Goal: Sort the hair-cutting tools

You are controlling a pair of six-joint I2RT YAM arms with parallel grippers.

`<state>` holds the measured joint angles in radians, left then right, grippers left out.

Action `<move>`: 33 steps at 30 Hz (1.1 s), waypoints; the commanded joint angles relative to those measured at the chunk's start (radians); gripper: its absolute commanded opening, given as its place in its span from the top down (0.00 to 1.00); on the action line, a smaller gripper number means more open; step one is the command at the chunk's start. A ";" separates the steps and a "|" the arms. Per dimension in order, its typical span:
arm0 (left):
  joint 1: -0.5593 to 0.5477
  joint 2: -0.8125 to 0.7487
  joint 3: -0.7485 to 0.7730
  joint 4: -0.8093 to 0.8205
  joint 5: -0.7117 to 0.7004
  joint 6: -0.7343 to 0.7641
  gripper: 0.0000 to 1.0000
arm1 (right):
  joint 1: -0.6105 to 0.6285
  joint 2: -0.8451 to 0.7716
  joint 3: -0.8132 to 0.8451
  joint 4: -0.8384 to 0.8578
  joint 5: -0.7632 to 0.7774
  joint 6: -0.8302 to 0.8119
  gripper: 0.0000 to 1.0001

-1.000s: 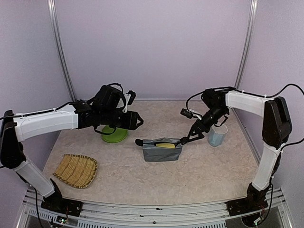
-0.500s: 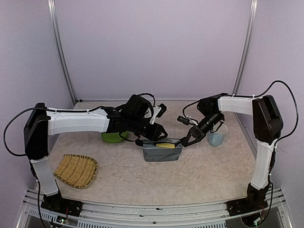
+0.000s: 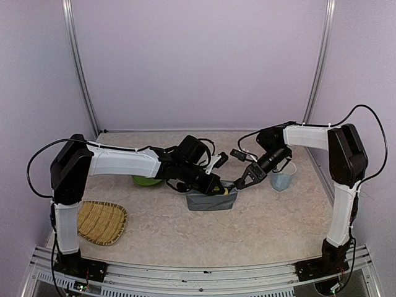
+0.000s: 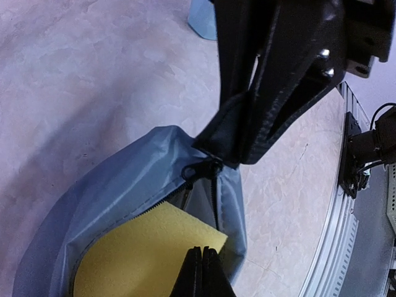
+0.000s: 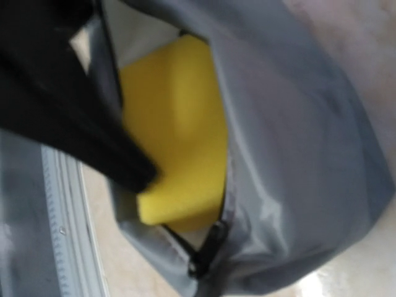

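Observation:
No hair-cutting tools show in any view. The grey fabric pouch (image 3: pixel 207 202) (image 4: pixel 117 185) (image 5: pixel 291 124) lies mid-table with its zip open. A yellow sponge (image 3: pixel 225 192) (image 4: pixel 142 247) (image 5: pixel 173 136) sits in its mouth. My left gripper (image 3: pixel 218 185) (image 4: pixel 202 269) is shut just above the sponge's corner, with nothing visible between its tips. My right gripper (image 3: pixel 239 184) (image 4: pixel 232 148) is shut on the pouch's right end, beside the zip pull (image 4: pixel 204 168) (image 5: pixel 207 253). In the right wrist view my own fingertips are hidden, and the left gripper's black fingers (image 5: pixel 93 136) cross the sponge.
A green plate (image 3: pixel 146 180) lies behind the left arm. A woven tray (image 3: pixel 99 221) sits near the front left. A pale blue cup (image 3: pixel 283 177) (image 4: pixel 201 18) stands just right of the right gripper. Walls enclose the table on three sides.
The left arm swung right from above the green plate to the pouch's mouth, and its jaws closed. The right gripper closed on the pouch's right end.

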<state>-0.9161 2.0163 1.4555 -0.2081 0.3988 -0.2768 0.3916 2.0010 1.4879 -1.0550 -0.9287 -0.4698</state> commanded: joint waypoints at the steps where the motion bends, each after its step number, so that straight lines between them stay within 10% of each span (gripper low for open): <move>1: -0.001 0.064 0.049 0.008 0.002 -0.004 1.00 | 0.003 0.009 0.002 -0.041 -0.102 -0.040 0.95; 13: 0.025 0.087 0.055 0.024 -0.036 -0.050 1.00 | 0.002 0.028 0.016 -0.222 -0.277 -0.234 0.99; 25: -0.049 -0.309 -0.096 0.082 -0.315 0.110 0.45 | -0.016 0.038 -0.001 -0.198 -0.257 -0.223 0.98; 27: -0.101 -0.422 -0.246 0.320 -0.436 0.211 0.05 | -0.016 0.041 0.000 -0.198 -0.253 -0.226 0.98; 31: -0.097 -0.490 -0.382 0.610 -0.576 0.133 0.01 | -0.017 0.050 0.007 -0.203 -0.247 -0.229 0.98; 33: -0.052 -0.430 -0.316 0.520 -0.421 0.107 0.10 | -0.017 0.060 0.012 -0.201 -0.239 -0.225 0.98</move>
<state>-1.0313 1.5124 1.1130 0.1894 -0.0269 -0.1520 0.3809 2.0327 1.4895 -1.2381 -1.1450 -0.6846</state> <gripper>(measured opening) 0.985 0.024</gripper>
